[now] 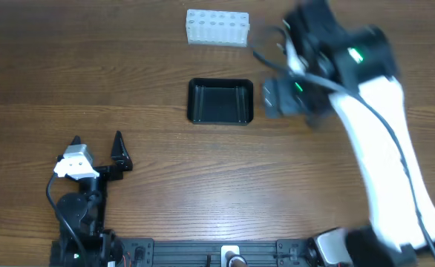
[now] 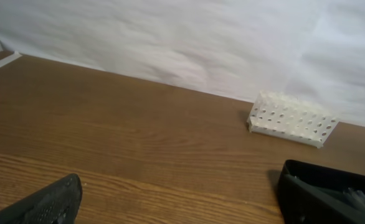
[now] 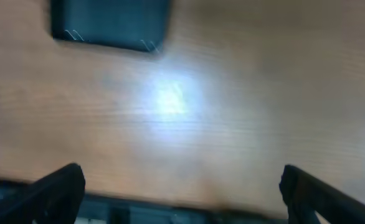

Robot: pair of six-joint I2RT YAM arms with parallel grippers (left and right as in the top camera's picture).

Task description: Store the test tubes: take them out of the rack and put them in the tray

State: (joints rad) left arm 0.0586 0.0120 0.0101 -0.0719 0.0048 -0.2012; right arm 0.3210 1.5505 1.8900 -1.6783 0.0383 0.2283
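Top view's lit nice and even, soft overhead light, but the right arm [image 1: 351,67] up at 1 o'clock is smeared with blur. Right wrist view is blurry all over, with a white glare patch on the desk [image 3: 170,99] dead centre. In the left wrist view there's a bright white backdrop [image 2: 170,37] at 12, and the tray [image 2: 332,193] throws a faint shadow at its 9 o'clock.

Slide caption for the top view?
White rack beyond a black tray on a wooden table; left arm parked near its base, right arm raised near the tray, both jaws open.
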